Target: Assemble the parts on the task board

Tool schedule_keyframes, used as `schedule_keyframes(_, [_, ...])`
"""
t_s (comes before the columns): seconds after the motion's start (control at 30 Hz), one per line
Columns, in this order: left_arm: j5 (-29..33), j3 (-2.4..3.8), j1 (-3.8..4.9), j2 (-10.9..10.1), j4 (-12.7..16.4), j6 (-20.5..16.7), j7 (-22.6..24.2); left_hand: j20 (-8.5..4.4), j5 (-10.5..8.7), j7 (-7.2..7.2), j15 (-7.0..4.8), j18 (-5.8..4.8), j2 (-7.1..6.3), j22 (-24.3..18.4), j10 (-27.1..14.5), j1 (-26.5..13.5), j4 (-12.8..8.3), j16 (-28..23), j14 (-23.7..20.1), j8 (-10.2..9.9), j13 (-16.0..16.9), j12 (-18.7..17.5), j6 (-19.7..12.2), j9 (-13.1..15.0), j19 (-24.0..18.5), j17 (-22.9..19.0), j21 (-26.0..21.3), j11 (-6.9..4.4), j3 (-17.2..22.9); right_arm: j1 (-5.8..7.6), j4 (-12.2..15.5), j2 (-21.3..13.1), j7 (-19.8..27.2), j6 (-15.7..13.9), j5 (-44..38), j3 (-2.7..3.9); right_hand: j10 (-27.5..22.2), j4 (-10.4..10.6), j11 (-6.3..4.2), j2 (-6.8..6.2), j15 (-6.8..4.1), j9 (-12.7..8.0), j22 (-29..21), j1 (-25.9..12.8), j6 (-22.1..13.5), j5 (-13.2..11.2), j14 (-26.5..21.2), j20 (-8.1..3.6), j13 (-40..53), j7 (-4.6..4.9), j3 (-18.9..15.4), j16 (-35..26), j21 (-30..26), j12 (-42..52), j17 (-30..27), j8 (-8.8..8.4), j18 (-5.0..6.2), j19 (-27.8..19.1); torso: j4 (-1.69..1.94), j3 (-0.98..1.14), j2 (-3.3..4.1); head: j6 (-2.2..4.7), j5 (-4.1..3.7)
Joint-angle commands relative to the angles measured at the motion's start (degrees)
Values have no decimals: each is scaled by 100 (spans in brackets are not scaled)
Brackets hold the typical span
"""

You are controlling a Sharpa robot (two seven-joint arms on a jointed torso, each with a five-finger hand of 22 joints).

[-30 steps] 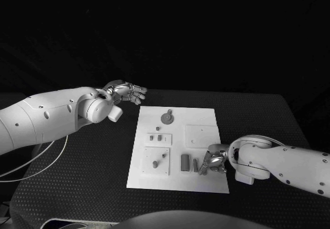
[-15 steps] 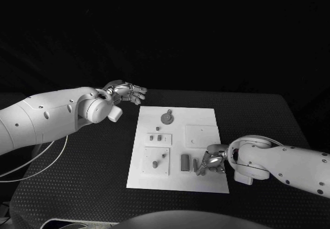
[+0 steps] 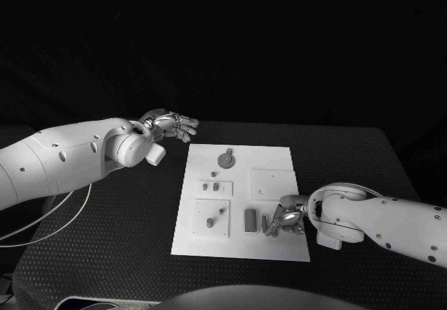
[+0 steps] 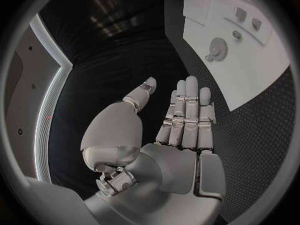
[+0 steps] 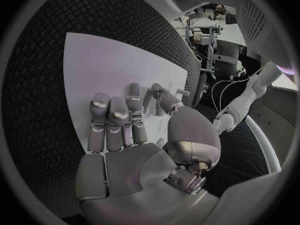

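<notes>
I have the right hand low over the task board near its 4 o'clock corner, fingers reaching down among the small upright parts there. Whether they pinch a piece I cannot tell; the thumb sits close against one slim part, but contact is hidden. The left hand hovers off the board's 11 o'clock corner, fingers straight, apart and holding nothing. My worry: the parts stand crowded, so a slightly off closing could knock a neighbour flat or skid it across the board. The board lies loose on the tabletop with nothing bracing it, so a sideways push could shift it.
</notes>
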Motion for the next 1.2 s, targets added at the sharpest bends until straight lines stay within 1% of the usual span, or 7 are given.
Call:
schedule_keyframes(0.03, [-18, 2, 10, 4, 10, 83, 31, -18, 13, 31, 25, 42, 31, 6, -30, -14, 33, -19, 11, 23, -5, 32, -5, -7, 43, 6, -37, 6, 5, -5, -21, 22, 50, -47, -29, -2, 20, 152, -22, 155, -39, -8, -9, -134, -11, -45, 15, -31, 11, -4, 3, 6, -28, -21, -2, 26, 100, -6, 0, -1, 1, -3, -4])
schedule_keyframes(0.23, [-19, 1, 10, 0, 13, 77, 30, -18, 13, 31, 25, 42, 32, 8, -30, -13, 33, -20, 11, 24, -5, 33, -5, -7, 44, 7, -38, 6, 5, -5, -44, 43, -19, -71, -175, -2, 23, 365, -37, 362, -54, 6, -3, -284, -7, -55, 5, -53, 25, -20, 245, 24, -15, -15, 11, 47, 100, -22, 1, 3, 0, -7, -5])
schedule_keyframes(0.37, [-21, 1, 10, -4, 14, 79, 27, -18, 13, 31, 25, 42, 32, 9, -30, -13, 32, -21, 11, 24, -5, 34, -4, -7, 44, 9, -38, 6, 5, -5, -54, 68, -70, -67, -309, -2, 31, 300, -43, 437, -57, 18, 8, -192, -1, -55, 4, -70, 35, -27, 422, 34, 5, -7, 16, 63, 100, -26, 0, 1, 1, -10, -11])
schedule_keyframes(0.47, [-21, 1, 10, -3, 15, 82, 30, -18, 13, 31, 26, 42, 32, 9, -30, -12, 32, -22, 11, 24, -6, 34, -4, -7, 44, 10, -39, 5, 5, -5, -42, 101, -82, -55, -328, -2, 44, 110, -48, 546, -58, 29, 16, 150, 6, -54, 4, -96, 41, -33, 893, 41, 21, -5, 17, 80, 100, -32, 0, 2, 0, -16, -17])
schedule_keyframes(0.57, [-22, 1, 10, 0, 16, 77, 31, -18, 13, 31, 26, 41, 32, 10, -30, -12, 32, -23, 11, 25, -6, 35, -4, -7, 44, 11, -40, 5, 5, -5, -44, 127, -93, -23, -408, -2, 58, 73, -42, 588, -45, 39, 19, 195, 13, -55, 10, -81, 43, -26, 1030, 45, 39, -4, 14, 95, 100, -18, 2, 2, 2, -18, -17])
schedule_keyframes(0.87, [-22, 0, 10, -7, 19, 76, 25, -18, 13, 31, 26, 41, 32, 11, -31, -11, 31, -24, 12, 25, -6, 36, -4, -7, 44, 12, -41, 5, 5, -5, -45, 118, -74, -17, -422, -2, 68, 5, -37, 587, -34, 49, 22, 270, 11, -56, 17, -71, 46, -22, 1098, 50, 58, -4, 11, 107, 100, -5, 1, -2, 0, -17, -20])
schedule_keyframes(1.2, [-23, 0, 10, -5, 15, 72, 35, -18, 13, 31, 26, 41, 33, 13, -31, -11, 32, -26, 12, 26, -6, 37, -4, -8, 45, 15, -42, 5, 4, -5, -66, 73, -30, -38, -320, -2, 74, 31, -29, 478, -22, 58, 18, 159, 1, -56, 19, -42, 47, -14, 1040, 50, 66, -9, 3, 115, 100, -1, 0, 2, 2, -9, -21])
